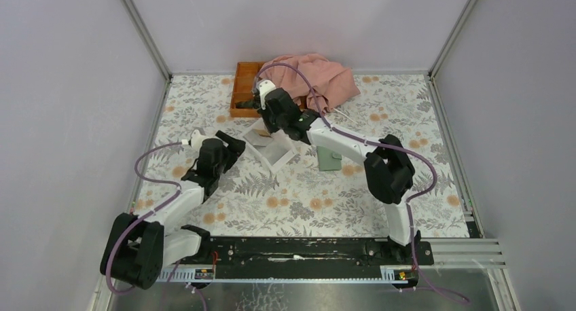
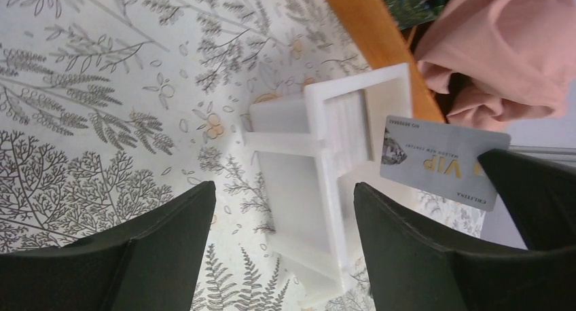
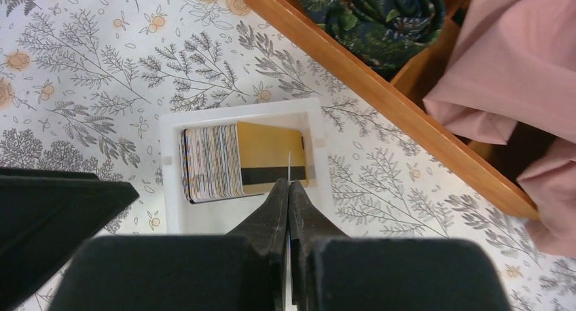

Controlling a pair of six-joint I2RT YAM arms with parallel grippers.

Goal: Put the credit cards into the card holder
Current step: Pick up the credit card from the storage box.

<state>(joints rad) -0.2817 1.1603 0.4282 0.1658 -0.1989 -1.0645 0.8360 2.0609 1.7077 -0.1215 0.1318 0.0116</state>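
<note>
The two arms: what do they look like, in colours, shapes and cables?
Both the left arm and right arm have white links and bulky black joints. A thin purple cable loops along each. The left pincer and right pincer each have two flat matt black fingers, tapering to the tip.
</note>
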